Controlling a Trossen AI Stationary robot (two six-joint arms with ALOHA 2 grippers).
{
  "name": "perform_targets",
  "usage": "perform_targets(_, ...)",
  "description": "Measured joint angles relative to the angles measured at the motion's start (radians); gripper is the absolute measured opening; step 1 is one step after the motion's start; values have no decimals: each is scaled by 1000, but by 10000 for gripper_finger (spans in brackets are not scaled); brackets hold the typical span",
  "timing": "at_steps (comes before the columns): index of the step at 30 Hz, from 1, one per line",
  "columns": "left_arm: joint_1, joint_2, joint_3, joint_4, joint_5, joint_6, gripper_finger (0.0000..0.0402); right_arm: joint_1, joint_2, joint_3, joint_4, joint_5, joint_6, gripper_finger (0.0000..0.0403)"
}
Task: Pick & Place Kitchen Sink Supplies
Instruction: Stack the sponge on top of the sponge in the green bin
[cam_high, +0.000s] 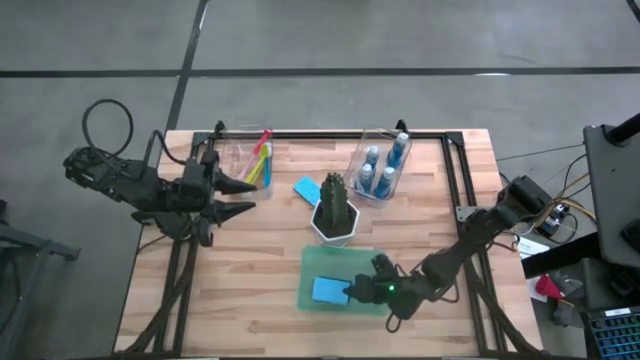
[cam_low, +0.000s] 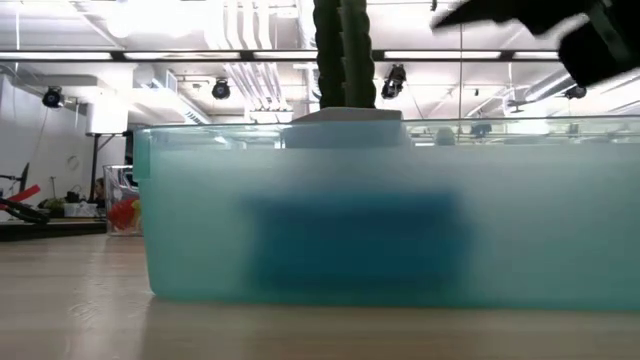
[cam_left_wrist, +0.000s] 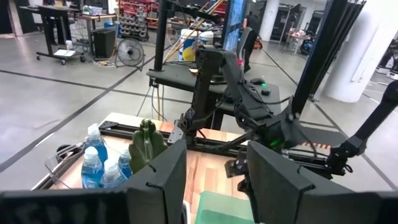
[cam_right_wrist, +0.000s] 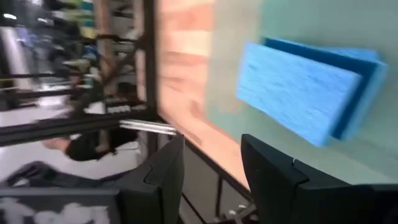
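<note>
A flat blue sponge (cam_high: 326, 290) lies in the green tray (cam_high: 320, 262) near the table's front. In the right wrist view the sponge (cam_right_wrist: 298, 99) shows a darker blue layer under it. My right gripper (cam_high: 352, 291) hovers just right of it, open, with nothing between its fingers (cam_right_wrist: 155, 171). A second blue sponge (cam_high: 306, 187) lies flat on the wood left of the plant. My left gripper (cam_high: 250, 195) waits open above the table's left side, pointing level to the right.
A dark green plant in a white pot (cam_high: 335, 208) stands mid-table, just behind the tray. A clear bin with blue-liquid bottles (cam_high: 383, 170) stands at the back, just right of centre. Another clear bin with coloured spoons (cam_high: 262, 160) stands at the far left. Bare wood lies left of the tray.
</note>
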Motion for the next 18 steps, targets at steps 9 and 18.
perform_targets(9,25,-25,1,1,-31,-49,163,-1,-107,40,73,277,-294,153)
perform_targets(18,181,-49,3,1,-16,-91,163,-33,-129,173,65,366,-664,141)
